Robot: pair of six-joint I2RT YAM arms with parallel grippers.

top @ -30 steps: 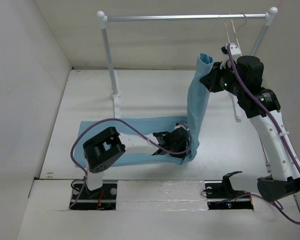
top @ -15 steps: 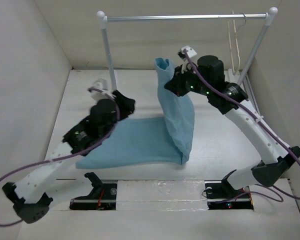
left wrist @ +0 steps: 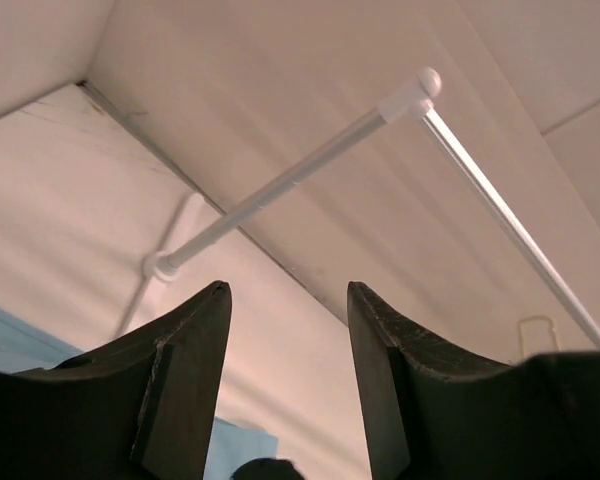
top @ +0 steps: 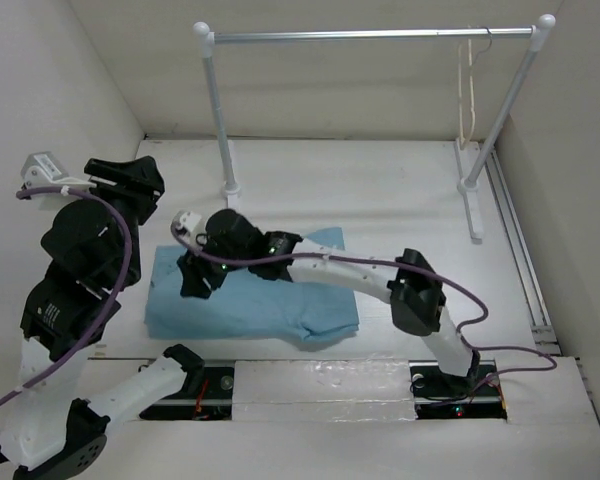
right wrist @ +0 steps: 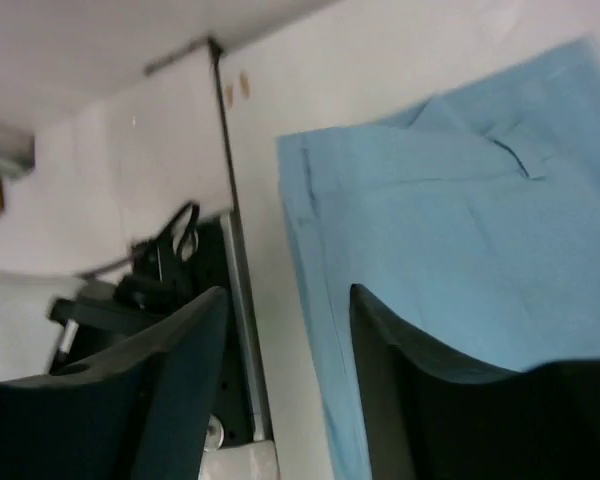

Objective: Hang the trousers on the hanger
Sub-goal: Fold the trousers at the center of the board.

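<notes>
The blue trousers (top: 260,300) are laid folded on the white table (top: 400,200), well apart from the cream hanger (top: 468,100) hung on the silver rail (top: 370,35). The right gripper (right wrist: 288,292), over the cloth, and the raised left gripper (left wrist: 288,288) are parted, empty. Folding seems done; the trousers need straightening next.

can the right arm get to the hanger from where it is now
Probably, after a long swing. The right gripper hangs open over the left end of the trousers, far from the hanger at the right end of the rail, and nothing stands between them.
</notes>
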